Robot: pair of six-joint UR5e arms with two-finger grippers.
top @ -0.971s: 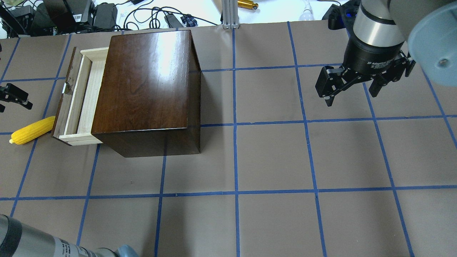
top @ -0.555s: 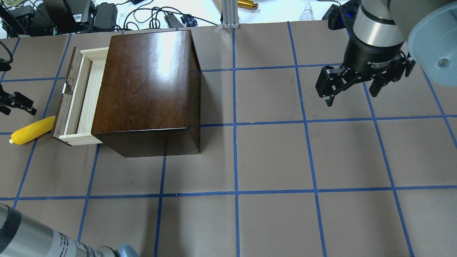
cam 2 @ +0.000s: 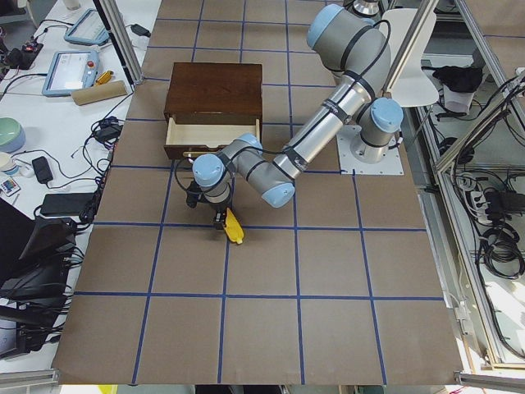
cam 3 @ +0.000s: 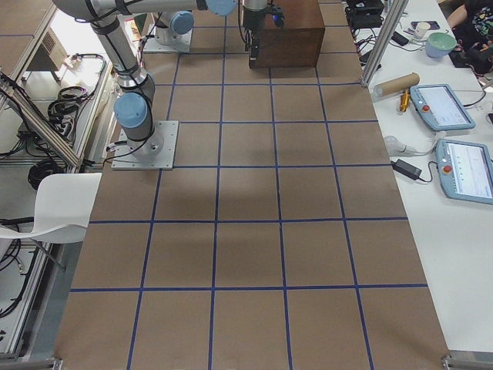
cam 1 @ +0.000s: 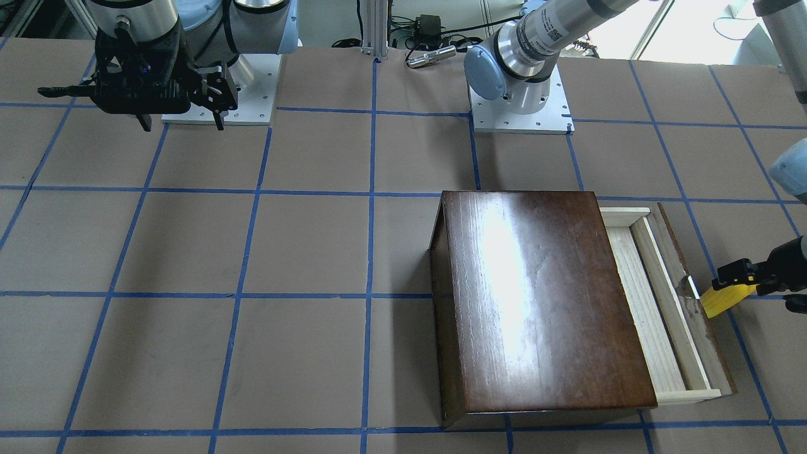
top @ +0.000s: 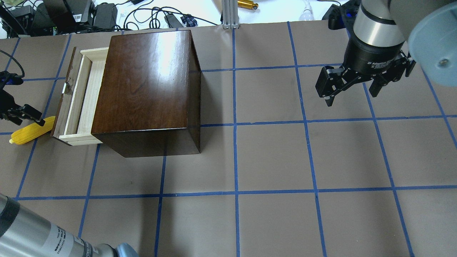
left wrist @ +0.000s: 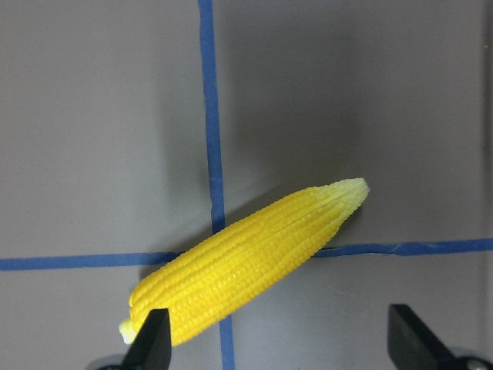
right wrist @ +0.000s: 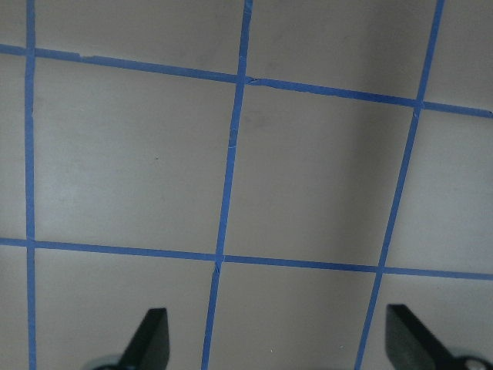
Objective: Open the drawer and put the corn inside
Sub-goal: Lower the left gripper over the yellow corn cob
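"2F Adaptive" in white on housing of right tool (top: 351, 93), left arm sticker (top: 61, 240) print unreadable

Corn (top: 26, 134) on the table (top: 271, 157), beside the drawer (top: 84, 96) front.
My left gripper (left wrist: 281, 337) hangs over it; the cabinet (top: 146, 78) stands to its right.

1 table (top: 271, 157) carries 1 corn (top: 22, 136), 1 drawer (top: 85, 96) and 1 cabinet (top: 146, 85), all at its left. 2 grippers show: the left gripper (left wrist: 277, 327) and the right gripper (top: 350, 97). The side bench (cam 3: 462, 254) holds 2 tablets (cam 3: 441, 105) and 1 cardboard tube (cam 3: 395, 83).
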